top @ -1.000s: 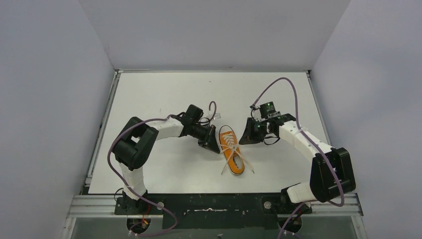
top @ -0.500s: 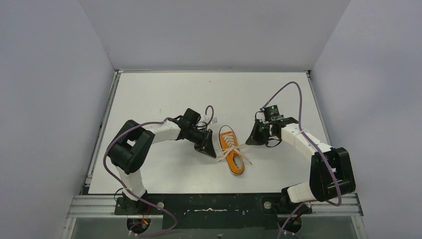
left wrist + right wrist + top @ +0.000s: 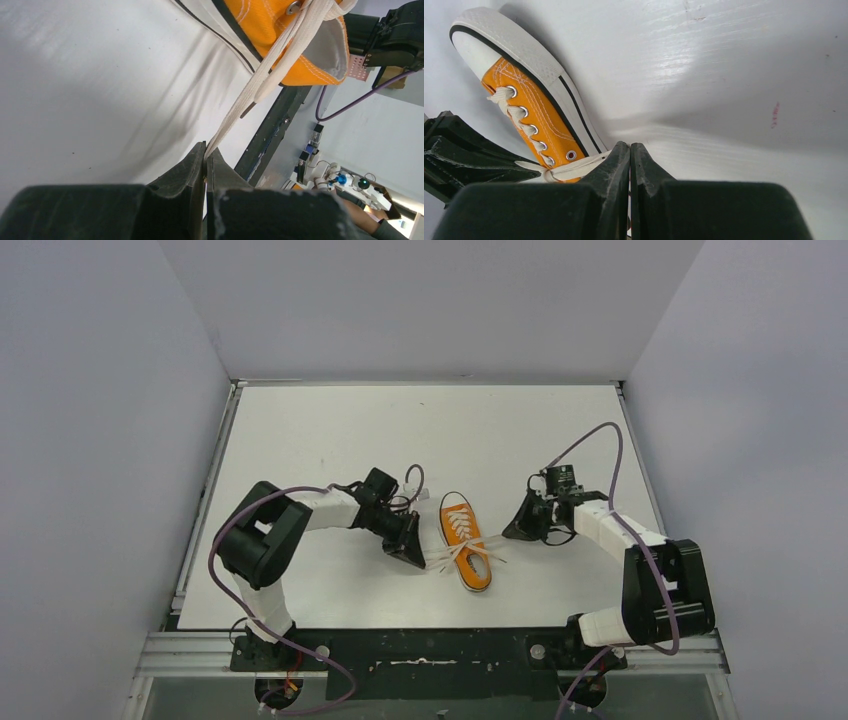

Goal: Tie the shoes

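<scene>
The orange sneaker (image 3: 463, 528) lies on the white table, white toe cap at the far end and heel towards me. Its whitish laces cross in a tight twist (image 3: 463, 553) over the tongue and stretch out to both sides. My left gripper (image 3: 424, 562) is just left of the shoe, shut on a loop of the lace, which runs taut from the jaws (image 3: 205, 149) to the shoe (image 3: 270, 27). My right gripper (image 3: 505, 534) is just right of the shoe, shut; another loop of the lace runs from the shoe (image 3: 549, 132) into its tip (image 3: 630, 145).
The table (image 3: 330, 430) has white walls on three sides. A black rail (image 3: 440, 650) runs along the near edge and also shows in the left wrist view (image 3: 272, 135). Purple cables loop over both arms. A small red mark (image 3: 775, 114) is on the table.
Both grippers have moved apart and towards me. The laces, which lay in a loose X past the heel, are now drawn sideways and tight across the shoe.
</scene>
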Robot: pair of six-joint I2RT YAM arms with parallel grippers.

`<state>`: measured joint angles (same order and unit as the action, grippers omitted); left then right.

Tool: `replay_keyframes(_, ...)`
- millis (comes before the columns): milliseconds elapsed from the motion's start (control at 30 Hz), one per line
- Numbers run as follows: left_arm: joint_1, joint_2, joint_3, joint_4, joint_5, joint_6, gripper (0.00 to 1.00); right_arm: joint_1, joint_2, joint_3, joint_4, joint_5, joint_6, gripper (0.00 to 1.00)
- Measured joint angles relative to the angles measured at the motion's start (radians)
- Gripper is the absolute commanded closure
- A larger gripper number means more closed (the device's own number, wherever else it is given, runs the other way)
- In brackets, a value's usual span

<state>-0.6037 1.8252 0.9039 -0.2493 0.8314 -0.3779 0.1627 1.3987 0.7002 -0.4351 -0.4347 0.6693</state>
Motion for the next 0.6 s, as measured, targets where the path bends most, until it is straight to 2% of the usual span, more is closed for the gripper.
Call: replay_keyframes(600,0.04,0.007,-0.058,0.063,-0.024,0.002,1.0,-0.06,0.046,-0.077,0.1,-0.086,-0.001,1.0)
